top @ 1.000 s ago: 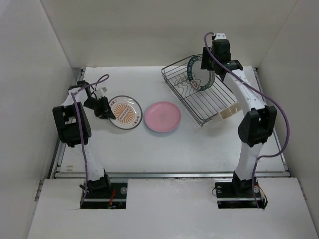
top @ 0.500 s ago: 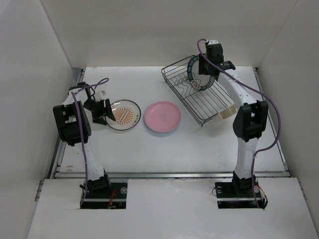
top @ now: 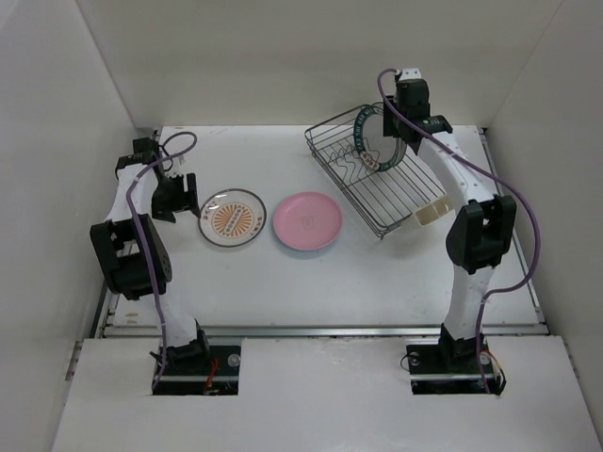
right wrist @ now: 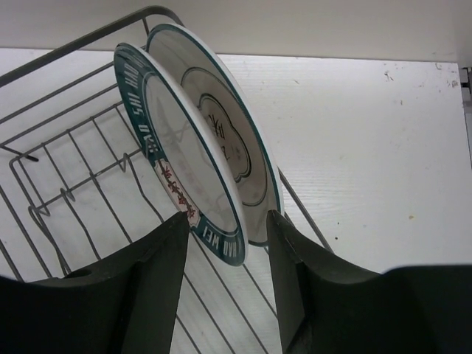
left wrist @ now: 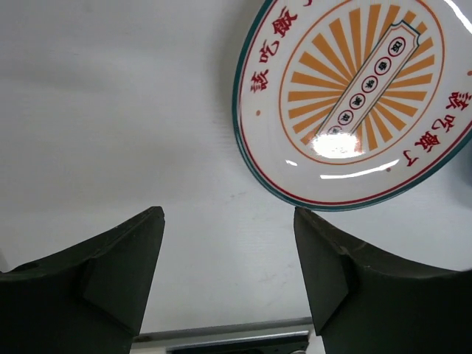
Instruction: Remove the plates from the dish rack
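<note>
The orange-centred plate (top: 234,217) lies flat on the table, and a pink plate (top: 307,220) lies to its right. My left gripper (top: 181,201) hovers just left of the orange-centred plate (left wrist: 354,103). In the left wrist view that gripper (left wrist: 228,214) is open with only bare table between its fingers. Two dark-ringed plates (top: 363,139) stand upright in the dish rack (top: 396,202). My right gripper (right wrist: 228,214) is open over them, and the rims of the front plate (right wrist: 184,147) and the rear plate (right wrist: 236,140) sit between its fingers.
A beige cutlery holder (top: 431,212) hangs on the rack's near right end. The rack's wires and prongs (right wrist: 66,192) lie below and to the left of the right fingers. White walls enclose the table on three sides.
My left gripper has opened, let go of the orange-centred plate and drawn back to the left. My right gripper has shifted slightly above the racked plates and narrowed a little.
</note>
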